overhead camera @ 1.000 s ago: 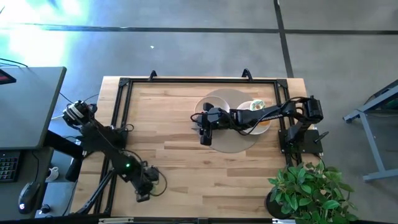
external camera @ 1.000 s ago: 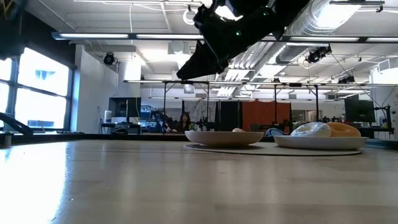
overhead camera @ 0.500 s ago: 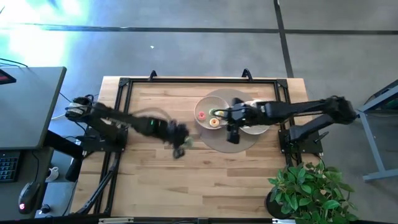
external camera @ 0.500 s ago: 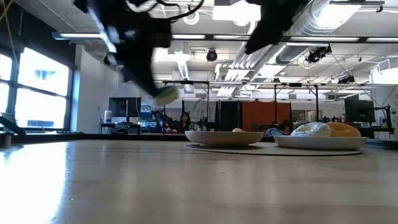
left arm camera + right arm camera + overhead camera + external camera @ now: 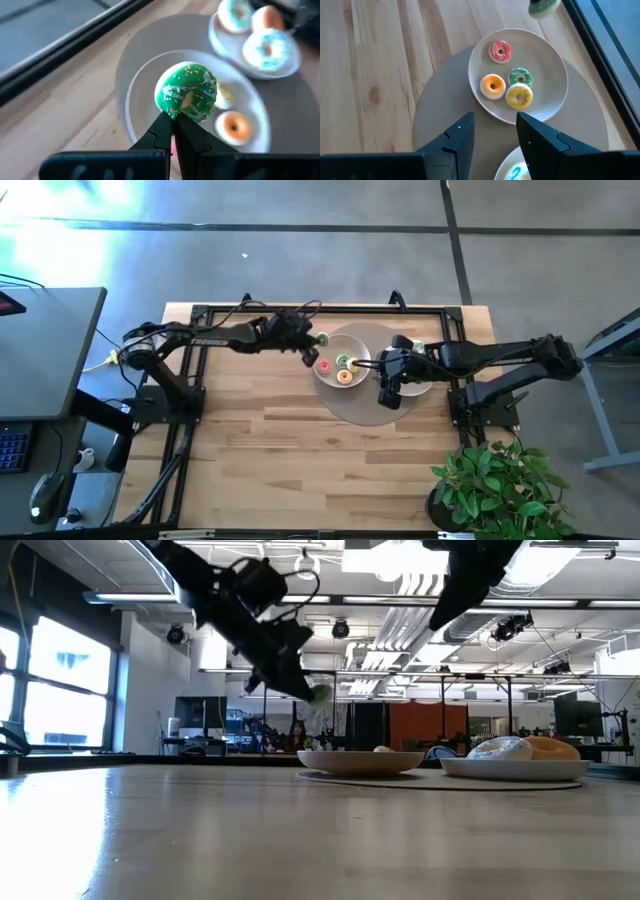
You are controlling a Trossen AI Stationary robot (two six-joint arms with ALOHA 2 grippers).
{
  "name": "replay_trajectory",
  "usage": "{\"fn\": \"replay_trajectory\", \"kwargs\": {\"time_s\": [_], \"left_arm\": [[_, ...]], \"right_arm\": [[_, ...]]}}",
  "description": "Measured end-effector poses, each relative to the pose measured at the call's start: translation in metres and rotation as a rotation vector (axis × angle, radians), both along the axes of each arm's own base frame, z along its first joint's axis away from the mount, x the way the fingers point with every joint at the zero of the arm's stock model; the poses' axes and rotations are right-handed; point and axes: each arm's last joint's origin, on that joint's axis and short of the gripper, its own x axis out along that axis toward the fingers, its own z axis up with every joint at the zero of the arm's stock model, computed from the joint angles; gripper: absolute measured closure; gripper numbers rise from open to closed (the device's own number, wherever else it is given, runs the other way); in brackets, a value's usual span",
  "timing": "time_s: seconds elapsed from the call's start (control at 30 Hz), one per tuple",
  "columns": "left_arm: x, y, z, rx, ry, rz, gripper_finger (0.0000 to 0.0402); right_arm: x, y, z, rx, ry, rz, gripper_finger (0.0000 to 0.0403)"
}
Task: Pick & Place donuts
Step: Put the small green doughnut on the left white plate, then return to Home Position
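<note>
My left gripper [image 5: 173, 126] is shut on a green-iced donut [image 5: 187, 92], which hangs in the air over the far left rim of the beige plate [image 5: 330, 383]; the low view shows that donut [image 5: 319, 694] well above the plate [image 5: 360, 761]. On the plate lie a red donut [image 5: 500, 51], an orange donut [image 5: 493, 86], a green donut [image 5: 520, 77] and a yellow donut [image 5: 519, 96]. My right gripper [image 5: 492, 132] is open and hovers over the plate's near right side, touching nothing. The white plate [image 5: 222, 42] holds blue-iced donuts [image 5: 270, 47]. My left gripper pinches the green donut's ring at its edge [image 5: 172, 114] between the tips of both fingers. The fingers slant down from the table's left side. The donut is lifted clear, tilted, with its iced face toward the wrist camera.
Both plates sit on a round grey mat [image 5: 365, 412] at the table's far right. A black frame [image 5: 195, 370] runs along the table's edges. A potted plant [image 5: 495, 485] stands at the near right corner. Bare wood lies left of and nearer than the mat.
My left arm has swung out from the near left corner and carried the green donut across the table toward the far edge, up to the beige plate's far left rim. My right gripper has drawn back toward the right, uncovering the donuts on the plate.
</note>
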Motion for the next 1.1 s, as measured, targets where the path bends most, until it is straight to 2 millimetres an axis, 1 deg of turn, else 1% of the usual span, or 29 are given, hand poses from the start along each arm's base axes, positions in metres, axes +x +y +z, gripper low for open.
{"fn": "replay_trajectory", "kwargs": {"time_s": [0.1,0.2,0.33,0.47,0.57,0.63,0.7,0.73,0.77,0.83,0.9,1.03,1.1], "left_arm": [[0.006,0.014,-0.017,-0.026,-0.014,0.006,0.0397],[0.015,0.016,-0.034,-0.052,-0.020,-0.032,0.0387],[0.019,0.017,-0.042,-0.051,-0.026,-0.037,0.0360],[0.018,0.019,-0.056,-0.052,0.048,0.012,0.0325],[0.017,0.020,-0.056,-0.034,0.064,0.044,0.0300],[0.016,0.018,-0.056,-0.054,0.077,0.003,0.0288],[0.010,0.014,-0.045,-0.104,0.072,-0.043,0.0284],[0.009,0.013,-0.035,-0.115,0.047,-0.044,0.0283],[0.007,0.011,-0.024,-0.112,0.020,-0.047,0.0283],[-0.007,0.005,0.001,-0.100,0.007,-0.052,0.0283],[-0.022,-0.001,0.032,-0.054,-0.052,-0.066,0.0283],[-0.070,-0.022,0.086,0.042,-0.085,-0.097,0.0283],[-0.097,-0.034,0.107,0.087,-0.103,-0.106,0.0283]], "right_arm": [[0.000,0.000,0.000,-0.018,0.007,0.019,0.0261],[0.000,0.000,0.000,-0.026,0.011,0.030,0.0263],[0.000,0.000,0.000,-0.026,0.012,0.030,0.0261],[0.000,0.000,0.000,-0.025,0.012,0.030,0.0262],[0.000,0.000,0.000,-0.026,0.012,0.030,0.0264],[0.000,0.000,0.000,-0.033,0.014,0.032,0.0264],[-0.003,-0.001,0.003,-0.068,0.009,0.020,0.0265],[-0.006,-0.002,0.005,-0.096,0.001,0.013,0.0265],[-0.009,-0.003,0.009,-0.124,-0.012,0.002,0.0265],[-0.019,-0.004,0.019,-0.164,-0.050,-0.007,0.0265],[-0.034,-0.005,0.031,-0.173,-0.096,0.002,0.0265],[-0.069,-0.005,0.054,-0.150,-0.223,0.019,0.0265],[-0.088,-0.006,0.057,-0.156,-0.315,0.011,0.0265]]}}
